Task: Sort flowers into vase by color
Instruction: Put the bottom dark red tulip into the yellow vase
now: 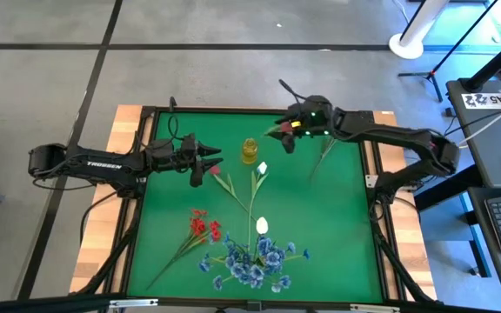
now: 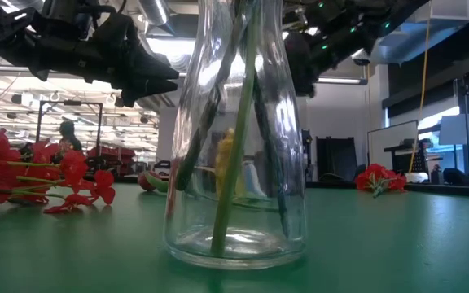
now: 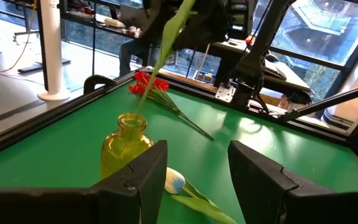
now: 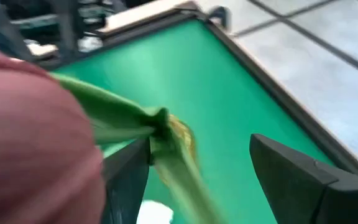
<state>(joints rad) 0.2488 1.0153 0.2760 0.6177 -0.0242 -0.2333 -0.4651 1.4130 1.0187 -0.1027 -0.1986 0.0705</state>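
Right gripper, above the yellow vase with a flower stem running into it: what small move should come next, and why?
Probably lift the right gripper straight up and back off. Its jaws stand open around the pink flower, whose green stem already runs down into the yellow vase, so the drop looks done. The left gripper waits open beside the vase; more flowers lie on the green mat.

— Where's the yellow vase (image 1: 250,151)?
— Near the mat's (image 1: 337,235) far edge, between both grippers; right gripper (image 1: 287,135) just beside it; left gripper (image 1: 205,162) close.
— Flowers?
— Red flowers (image 1: 203,228), blue flowers (image 1: 255,260) near the front edge.
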